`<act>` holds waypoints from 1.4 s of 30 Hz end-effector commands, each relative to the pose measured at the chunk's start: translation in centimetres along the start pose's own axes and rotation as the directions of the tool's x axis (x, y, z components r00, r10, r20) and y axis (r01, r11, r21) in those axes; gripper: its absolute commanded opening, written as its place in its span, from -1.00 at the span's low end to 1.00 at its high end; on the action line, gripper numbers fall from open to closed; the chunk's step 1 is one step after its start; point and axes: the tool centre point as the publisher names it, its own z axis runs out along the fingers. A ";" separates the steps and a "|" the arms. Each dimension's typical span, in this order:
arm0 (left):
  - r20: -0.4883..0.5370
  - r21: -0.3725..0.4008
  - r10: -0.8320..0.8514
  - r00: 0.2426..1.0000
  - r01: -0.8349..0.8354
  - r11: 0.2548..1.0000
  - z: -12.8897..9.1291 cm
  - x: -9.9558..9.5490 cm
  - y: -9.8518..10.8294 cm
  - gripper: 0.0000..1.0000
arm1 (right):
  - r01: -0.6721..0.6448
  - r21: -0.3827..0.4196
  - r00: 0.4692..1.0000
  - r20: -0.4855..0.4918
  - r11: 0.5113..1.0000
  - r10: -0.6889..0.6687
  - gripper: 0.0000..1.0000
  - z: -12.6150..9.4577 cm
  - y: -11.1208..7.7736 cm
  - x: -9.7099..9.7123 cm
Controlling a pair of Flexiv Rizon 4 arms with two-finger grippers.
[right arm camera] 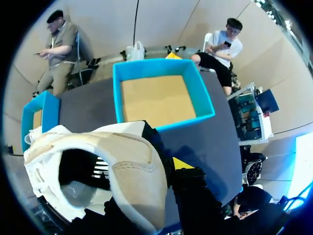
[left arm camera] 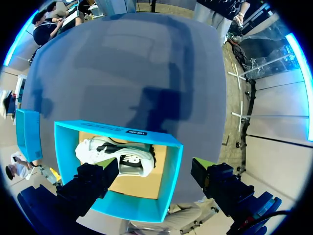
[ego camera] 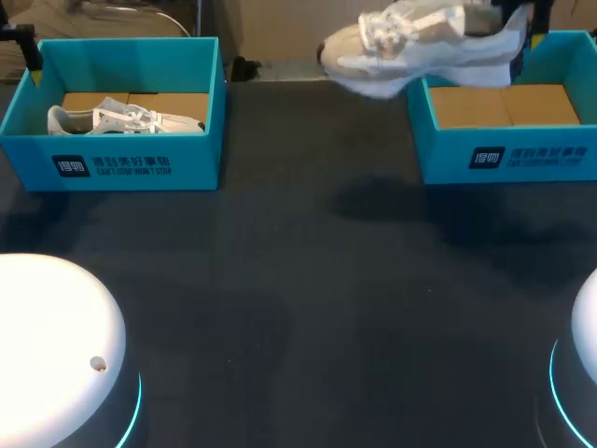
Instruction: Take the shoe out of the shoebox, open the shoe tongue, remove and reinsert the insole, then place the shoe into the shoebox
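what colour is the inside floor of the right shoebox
The right shoebox floor is tan cardboard brown; clearest in the right wrist view, beyond the shoe.

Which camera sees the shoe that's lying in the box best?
The left wrist view: it looks straight down on the boxed shoe inside its box. In the head view the box's front wall hides its lower part. The right wrist view shows that box, but only a small part of the shoe.
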 end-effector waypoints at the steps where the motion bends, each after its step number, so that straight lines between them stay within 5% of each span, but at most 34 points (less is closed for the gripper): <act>1: 0.000 -0.004 0.001 1.000 -0.001 1.000 0.0 0.0 -0.2 1.00 | -0.009 -0.039 0.999 -0.035 0.999 0.007 -1.00 1.3 -3.7 1.2; 9: 0.000 -0.004 0.001 1.000 -0.001 1.000 0.0 0.0 -0.2 1.00 | -0.033 0.024 0.999 0.021 0.999 0.032 -1.00 4.0 -11.7 4.8; 15: 0.000 -0.004 0.001 1.000 -0.001 1.000 0.0 0.0 -0.2 1.00 | 0.004 0.075 1.000 -0.001 0.997 -0.004 -1.00 5.3 -16.0 8.1; 29: 0.000 -0.004 0.001 1.000 -0.001 1.000 0.0 0.0 -0.2 1.00 | 0.004 0.075 1.000 -0.001 0.997 -0.004 -1.00 5.3 -16.0 8.1; 42: 0.000 -0.004 0.001 1.000 -0.001 1.000 0.0 0.0 -0.2 1.00 | 0.157 0.074 0.988 -0.010 0.985 -0.156 -1.00 8.8 -24.2 18.0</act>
